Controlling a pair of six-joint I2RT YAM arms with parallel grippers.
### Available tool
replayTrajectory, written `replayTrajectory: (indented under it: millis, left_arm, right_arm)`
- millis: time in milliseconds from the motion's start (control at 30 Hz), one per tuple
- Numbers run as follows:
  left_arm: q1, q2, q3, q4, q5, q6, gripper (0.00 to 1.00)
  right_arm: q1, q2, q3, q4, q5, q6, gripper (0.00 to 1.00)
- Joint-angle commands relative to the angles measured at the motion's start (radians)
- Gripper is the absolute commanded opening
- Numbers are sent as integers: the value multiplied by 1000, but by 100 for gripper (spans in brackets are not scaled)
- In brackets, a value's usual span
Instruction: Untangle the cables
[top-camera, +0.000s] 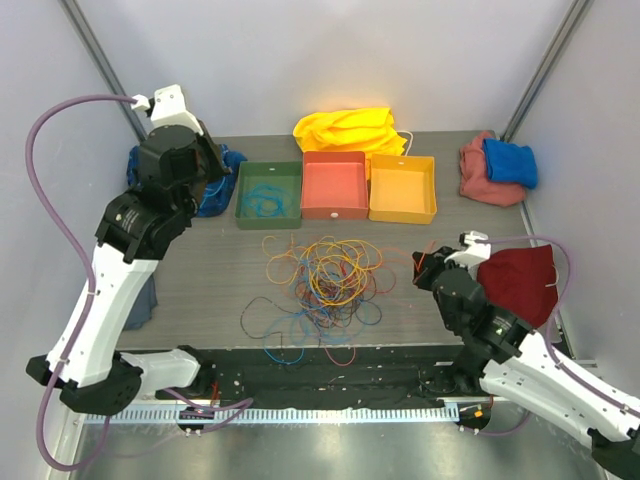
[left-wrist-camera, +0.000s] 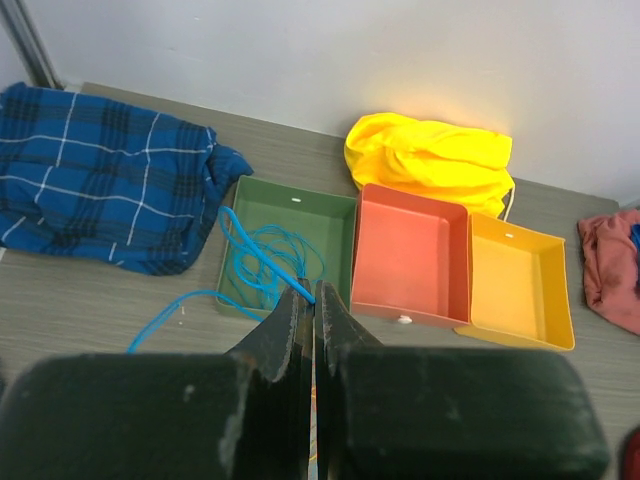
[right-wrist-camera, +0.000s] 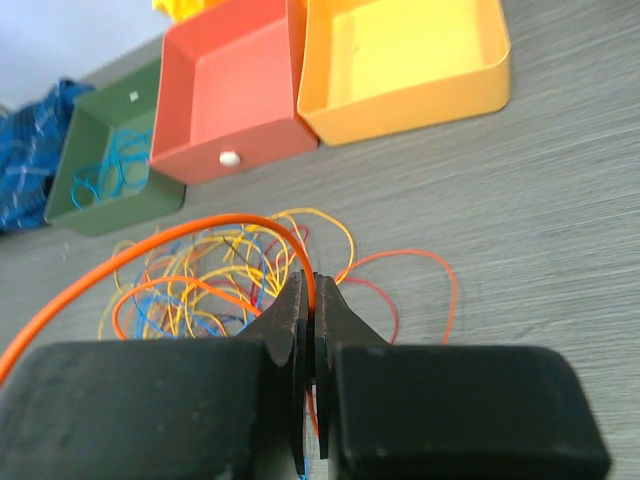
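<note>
Fingers, left gripper (left-wrist-camera: 314, 293): I see them pressed together on a blue cable (left-wrist-camera: 265, 262) that runs from the tips into the green tray (left-wrist-camera: 330, 215). Left arm: raised at back left, beside that tray. Fingers, right gripper (right-wrist-camera: 313, 285): clamped on an orange cable (right-wrist-camera: 130, 247) arching left from the tips. Right arm: low, just right of the tangle (top-camera: 325, 275) mid-table.

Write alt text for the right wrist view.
The right tool is shut on an orange cable that arcs away to the left in front of a tangle of cables on the grey table. Beyond stand a green tray holding a blue cable, an empty red tray and an empty yellow tray.
</note>
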Motion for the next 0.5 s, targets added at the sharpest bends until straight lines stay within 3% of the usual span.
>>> replayTrajectory:
  millis: [0, 200, 467]
  left_arm:
    - [2, 28, -17, 59, 31, -19, 0]
    - [5, 79, -51, 137, 26, -17, 0]
    - [41, 282, 6, 222, 74, -45, 0]
  right_arm:
    - [-1, 69, -24, 128, -75, -32, 1]
    - [-2, 220, -27, 213, -101, -66, 1]
    - [-2, 439, 45, 309, -155, -93, 1]
